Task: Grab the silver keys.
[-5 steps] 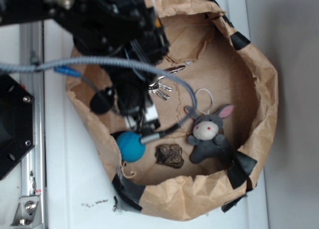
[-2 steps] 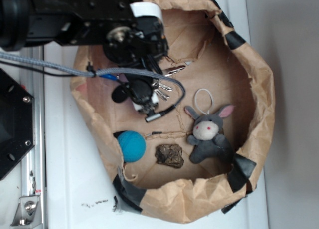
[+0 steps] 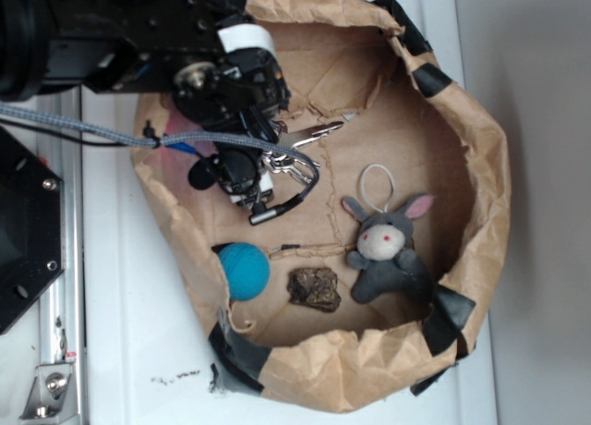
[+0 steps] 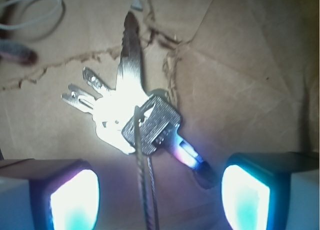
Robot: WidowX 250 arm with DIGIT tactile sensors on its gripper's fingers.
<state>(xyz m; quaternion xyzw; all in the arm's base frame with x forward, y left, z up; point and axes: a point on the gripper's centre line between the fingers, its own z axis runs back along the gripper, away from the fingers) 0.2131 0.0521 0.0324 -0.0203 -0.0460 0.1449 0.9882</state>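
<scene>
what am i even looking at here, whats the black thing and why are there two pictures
The black thing is a robot arm reaching into a shallow brown paper bag with taped edges. The wide picture is taken from above by a fixed camera. The close-up comes from a small camera on the arm's wrist, looking down between the two fingers of its gripper, which glow at the bottom corners.

Lying in the bag are a bunch of silver keys, a grey plush donkey, a blue ball and a dark rock.

The gripper is open and holds nothing yet. It hangs right over the keys, which lie on the paper between the fingers.
</scene>
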